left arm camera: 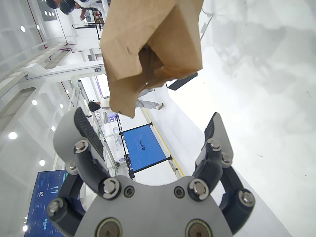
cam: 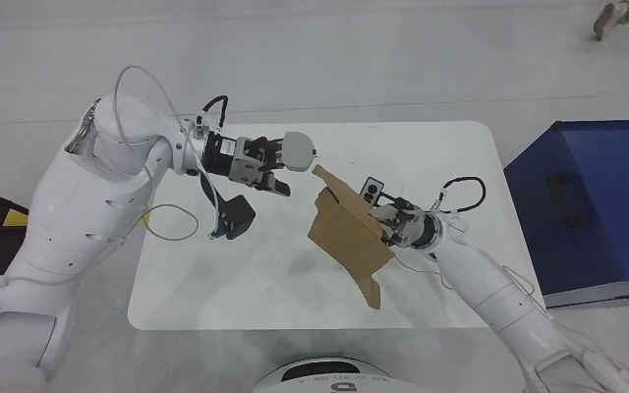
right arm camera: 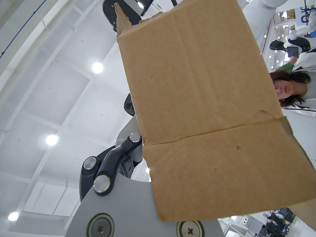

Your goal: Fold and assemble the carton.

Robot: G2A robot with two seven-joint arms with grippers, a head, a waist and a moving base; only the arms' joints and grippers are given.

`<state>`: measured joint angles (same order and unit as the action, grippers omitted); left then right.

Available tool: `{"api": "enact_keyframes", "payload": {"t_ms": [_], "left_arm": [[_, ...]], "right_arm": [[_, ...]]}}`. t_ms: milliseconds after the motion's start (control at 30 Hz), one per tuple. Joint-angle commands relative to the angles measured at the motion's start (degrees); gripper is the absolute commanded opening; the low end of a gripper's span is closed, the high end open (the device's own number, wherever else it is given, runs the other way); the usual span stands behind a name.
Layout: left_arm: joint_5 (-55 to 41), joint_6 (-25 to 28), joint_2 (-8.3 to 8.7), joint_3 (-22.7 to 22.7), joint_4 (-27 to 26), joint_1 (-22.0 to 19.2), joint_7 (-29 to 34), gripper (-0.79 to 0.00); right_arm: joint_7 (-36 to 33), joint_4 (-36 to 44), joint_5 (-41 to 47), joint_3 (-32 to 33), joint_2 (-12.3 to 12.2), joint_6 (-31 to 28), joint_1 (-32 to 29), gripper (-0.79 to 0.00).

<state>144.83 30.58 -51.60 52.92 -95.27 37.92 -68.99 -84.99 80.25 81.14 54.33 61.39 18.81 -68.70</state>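
Observation:
The brown cardboard carton [cam: 346, 234] is held partly folded and tilted above the middle of the white table [cam: 236, 290]. My right gripper [cam: 393, 222] is shut on the carton's right edge. In the right wrist view a carton panel [right arm camera: 202, 99] with a flap crease covers most of the fingers. My left gripper [cam: 295, 169] hangs open just left of the carton's upper corner, not touching it. In the left wrist view the carton [left arm camera: 153, 38] hangs a short way beyond the spread fingers [left arm camera: 86, 129], with nothing between them.
A black device [cam: 234, 216] with a white cable hangs above the table from the left wrist. A blue bin [cam: 575, 211] stands past the table's right edge. Bare tabletop lies in front of and behind the carton.

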Motion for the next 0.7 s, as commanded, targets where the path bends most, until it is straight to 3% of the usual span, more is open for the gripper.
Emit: {"api": "enact_keyframes", "payload": {"t_ms": [0,333,667], "left_arm": [[-0.4,0.8,-0.50,-1.8,1.3,-1.8,-0.4,0.000],[2.3,0.8,-2.13,-12.1,4.9,-8.5,-3.9,0.000],[3.0,-0.4,-1.67,-15.4,5.1,-9.9,-5.1,0.000]], "right_arm": [[0.0,0.2,-0.3,0.3,0.0,0.1,-0.2,-0.785],[0.4,0.2,-0.6,1.4,0.4,0.7,-0.8,-0.785],[0.5,-0.1,-0.5,2.1,0.9,1.0,-0.9,-0.785]]}}
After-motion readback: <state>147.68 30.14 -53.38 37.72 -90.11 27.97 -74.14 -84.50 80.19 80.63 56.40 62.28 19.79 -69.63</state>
